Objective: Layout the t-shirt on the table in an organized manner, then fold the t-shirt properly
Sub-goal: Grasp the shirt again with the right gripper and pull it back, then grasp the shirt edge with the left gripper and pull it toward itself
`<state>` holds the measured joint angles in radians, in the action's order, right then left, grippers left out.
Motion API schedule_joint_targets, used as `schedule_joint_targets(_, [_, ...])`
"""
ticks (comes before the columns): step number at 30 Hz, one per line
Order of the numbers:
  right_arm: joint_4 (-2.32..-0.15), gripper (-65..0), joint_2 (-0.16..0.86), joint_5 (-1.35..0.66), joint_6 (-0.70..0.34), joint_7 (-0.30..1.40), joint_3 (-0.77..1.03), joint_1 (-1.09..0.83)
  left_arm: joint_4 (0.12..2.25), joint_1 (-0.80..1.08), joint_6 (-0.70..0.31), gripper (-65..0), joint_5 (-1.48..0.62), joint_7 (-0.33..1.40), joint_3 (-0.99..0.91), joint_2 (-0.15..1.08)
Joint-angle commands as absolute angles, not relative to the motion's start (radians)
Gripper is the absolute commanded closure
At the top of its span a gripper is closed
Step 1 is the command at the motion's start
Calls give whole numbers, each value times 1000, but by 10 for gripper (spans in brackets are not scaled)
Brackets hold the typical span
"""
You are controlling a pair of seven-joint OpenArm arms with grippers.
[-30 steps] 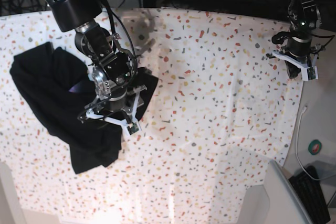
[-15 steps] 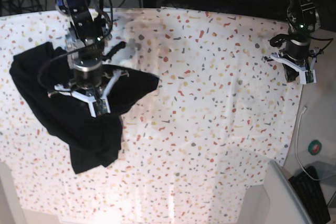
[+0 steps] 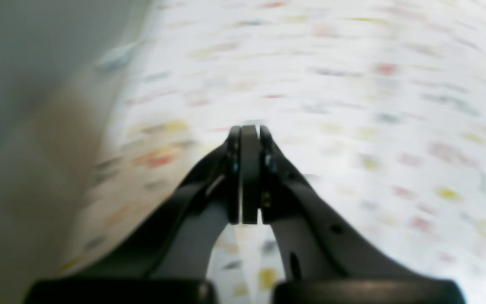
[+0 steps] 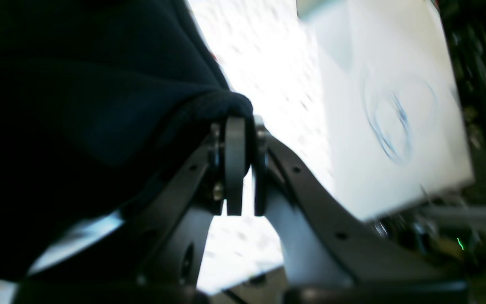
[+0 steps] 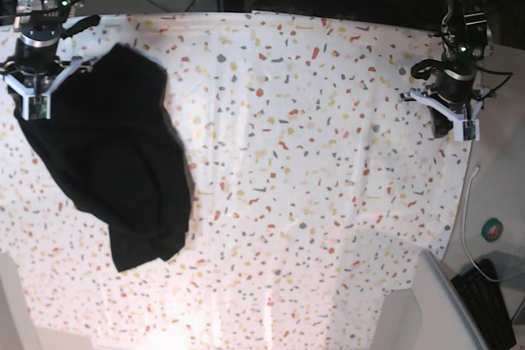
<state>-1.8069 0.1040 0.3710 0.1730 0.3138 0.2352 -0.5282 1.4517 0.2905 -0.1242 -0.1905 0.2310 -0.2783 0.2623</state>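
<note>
- You have one shirt (image 5: 123,161), black and crumpled into a long uneven heap, not spread flat; no sleeves, neck or print can be picked out.
- It lies along the left side of the table (image 5: 328,161), running from near the far left corner down toward the near edge, where it ends in a narrower lobe.
- Your right gripper (image 4: 241,164) has its jaws pressed together on a rounded fold of the shirt; in the base view it sits at the table's far left corner, at the shirt's upper edge.
- Your left gripper (image 3: 249,173) has its jaws fully together with nothing between them, over the speckled cloth by the table's right edge, well apart from the shirt.
- Count: one shirt, one table, two grippers.
- Both wrist views are blurred. The right wrist view shows the shirt only as a dark mass filling its left half, with no detail of the fabric.
</note>
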Motion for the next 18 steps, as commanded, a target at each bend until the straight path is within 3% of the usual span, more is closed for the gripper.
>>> schedule_joint_targets(1, [-1785,0,111,383,188,291,262,-530,1474,282,-122,0,-194,211,-243,272])
schedule_joint_targets(11, [-1639,0,117,246,188,234,306,-541,1446,71,-122,-18,-206,216,222,209])
schedule_joint_targets(18, [-1638,0,117,246,188,228,300,-567,1262,-110,-122,-397,-348,217,378,61])
